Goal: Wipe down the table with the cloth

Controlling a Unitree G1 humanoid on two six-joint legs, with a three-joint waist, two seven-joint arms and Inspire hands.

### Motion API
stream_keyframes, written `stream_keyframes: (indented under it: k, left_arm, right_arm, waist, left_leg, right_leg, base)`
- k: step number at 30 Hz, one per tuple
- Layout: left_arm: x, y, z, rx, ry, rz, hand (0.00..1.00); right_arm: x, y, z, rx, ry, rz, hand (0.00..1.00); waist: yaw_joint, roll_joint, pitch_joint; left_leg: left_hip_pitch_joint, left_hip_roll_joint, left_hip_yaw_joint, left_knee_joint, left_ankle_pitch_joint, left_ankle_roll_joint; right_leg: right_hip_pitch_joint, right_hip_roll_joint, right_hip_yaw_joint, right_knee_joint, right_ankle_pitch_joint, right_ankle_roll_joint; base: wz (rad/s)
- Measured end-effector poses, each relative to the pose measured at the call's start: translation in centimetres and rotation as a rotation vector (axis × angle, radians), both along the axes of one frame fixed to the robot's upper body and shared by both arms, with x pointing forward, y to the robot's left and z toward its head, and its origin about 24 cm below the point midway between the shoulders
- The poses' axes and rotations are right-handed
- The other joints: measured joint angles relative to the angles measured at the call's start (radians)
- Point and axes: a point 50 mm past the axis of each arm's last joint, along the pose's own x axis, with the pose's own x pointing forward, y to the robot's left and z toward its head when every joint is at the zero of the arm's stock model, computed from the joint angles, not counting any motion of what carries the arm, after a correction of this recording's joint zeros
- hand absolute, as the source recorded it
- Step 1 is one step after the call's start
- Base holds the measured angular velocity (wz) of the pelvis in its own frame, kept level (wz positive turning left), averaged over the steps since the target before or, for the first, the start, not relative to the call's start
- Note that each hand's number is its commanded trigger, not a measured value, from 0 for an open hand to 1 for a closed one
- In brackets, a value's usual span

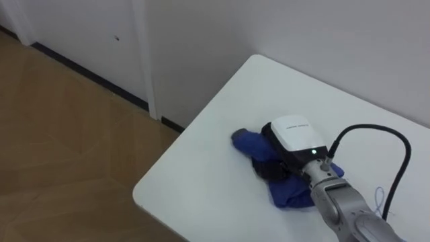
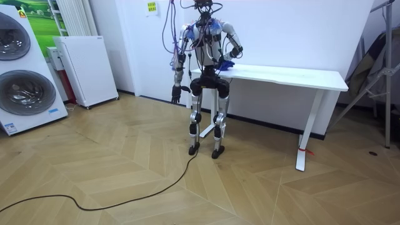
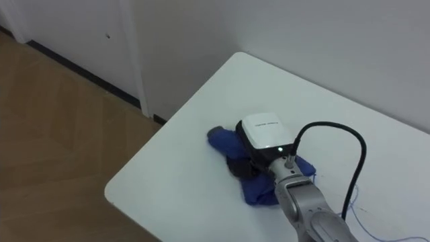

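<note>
Crumpled blue cloth [image 1: 244,142] near the corner of the white rectangular tabletop [image 1: 201,181], right hand [image 1: 295,136] lying on top of it, whether grasping or pressing flat cannot be told, left hand [image 2: 177,94] hanging beside the hip.

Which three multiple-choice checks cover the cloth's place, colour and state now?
1. The cloth lies: A at the table's end by the robot; B mid-table; C at the far end.
2. The cloth is: A white; B blue; C red.
3. The cloth is: A spread flat; B bunched under the right hand; C hanging off the edge.
Answers: 1 A, it sits near the corner by the robot; 2 B, blue on the white top; 3 B, the hand rests on a crumpled heap.
</note>
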Motion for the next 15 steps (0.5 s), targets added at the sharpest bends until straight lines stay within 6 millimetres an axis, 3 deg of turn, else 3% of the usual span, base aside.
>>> stream_keyframes:
  k: [8,13,15]
  left_arm:
    - [1.4,-0.2,0.1,-0.02,-0.044,-0.014,0.0]
    - [1.1,-0.3,0.0,-0.02,-0.034,-0.007,0.0]
    - [0.8,-0.5,-0.2,-0.015,-0.02,-0.01,0.0]
  right_arm:
    - [-0.1,-0.2,-0.3,0.101,0.026,-0.027,1.0]
    - [-0.1,-0.4,-0.5,0.175,0.06,-0.068,1.0]
    - [-0.2,-0.5,-1.1,0.238,0.088,-0.113,1.0]
  waist:
    - [-0.03,0.0,0.0068]
    - [-0.039,0.011,0.0119]
    - [-0.045,0.017,0.0099]
  left_leg:
    - [0.003,-0.001,0.003,0.0,0.0,0.0]
    - [0.008,-0.001,0.015,0.0,0.0,0.0]
    - [0.015,-0.001,0.017,-0.001,0.0,0.0]
  right_leg:
    - [-0.005,0.0,0.015,-0.001,0.0,0.0]
    - [0.002,0.002,0.039,-0.001,0.0,0.0]
    - [0.007,0.002,0.041,-0.001,0.0,0.0]
  base:
    - [-0.02]
    - [-0.03]
    - [-0.05]
